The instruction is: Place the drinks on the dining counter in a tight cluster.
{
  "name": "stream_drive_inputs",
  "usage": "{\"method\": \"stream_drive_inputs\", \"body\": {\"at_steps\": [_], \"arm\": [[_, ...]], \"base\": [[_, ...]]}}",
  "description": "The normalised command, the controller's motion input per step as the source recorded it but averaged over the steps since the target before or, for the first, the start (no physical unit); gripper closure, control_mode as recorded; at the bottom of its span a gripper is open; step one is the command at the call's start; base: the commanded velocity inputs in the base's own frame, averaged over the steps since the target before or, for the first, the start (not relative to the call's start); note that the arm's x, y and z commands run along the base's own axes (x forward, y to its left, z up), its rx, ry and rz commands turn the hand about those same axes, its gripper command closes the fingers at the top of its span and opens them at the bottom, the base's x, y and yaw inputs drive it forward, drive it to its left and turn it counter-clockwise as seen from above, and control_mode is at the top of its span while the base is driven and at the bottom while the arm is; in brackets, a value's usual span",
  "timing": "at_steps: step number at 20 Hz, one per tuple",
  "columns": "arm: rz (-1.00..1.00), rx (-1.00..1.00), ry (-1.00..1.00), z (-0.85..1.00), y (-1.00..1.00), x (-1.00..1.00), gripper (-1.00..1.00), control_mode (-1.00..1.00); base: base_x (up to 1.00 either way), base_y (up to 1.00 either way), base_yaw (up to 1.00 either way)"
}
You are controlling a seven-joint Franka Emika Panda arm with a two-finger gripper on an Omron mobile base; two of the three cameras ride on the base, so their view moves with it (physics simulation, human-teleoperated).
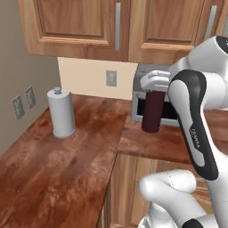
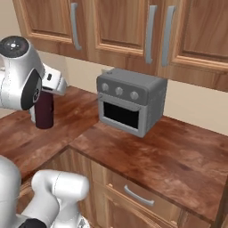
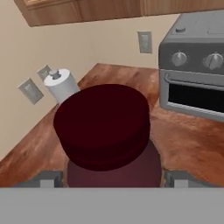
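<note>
The claw [image 1: 153, 90] grips the dark maroon bottle [image 1: 152, 111] near its top, the jaws spread wide on either side of the body, and in the left base view the bottle hangs upright with its base clear of the reddish-brown worktop [image 1: 58, 169]; from the hand view the bottle [image 3: 105, 127] is seen from above, its round cap broad and close, with the two finger tips [image 3: 49, 178] standing at its flanks; in the right base view the bottle [image 2: 44, 110] sits partly behind the white arm, over the corner stretch of worktop [image 2: 156, 156]; behind it stands the grey toaster oven [image 2: 129, 104] against the wall, well apart from the bottle; the grey paper-towel roll [image 1: 61, 112] stands upright on the left run of worktop near the wall sockets [image 1: 23, 101]
</note>
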Motion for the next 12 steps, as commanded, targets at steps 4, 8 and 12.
{"method": "stream_drive_inputs", "body": {"at_steps": [4, 8, 12], "arm": [[0.00, 0.00, 0.00, 0.00, 0.00, 0.00, 1.00, 1.00], [0.00, 0.00, 0.00, 0.00, 0.00, 0.00, 1.00, 1.00], [0.00, 0.00, 0.00, 0.00, 0.00, 0.00, 1.00, 1.00]], "base": [[-1.00, -0.29, 0.01], [-0.86, -0.03, 0.35], [-0.38, 0.10, 0.80]]}}
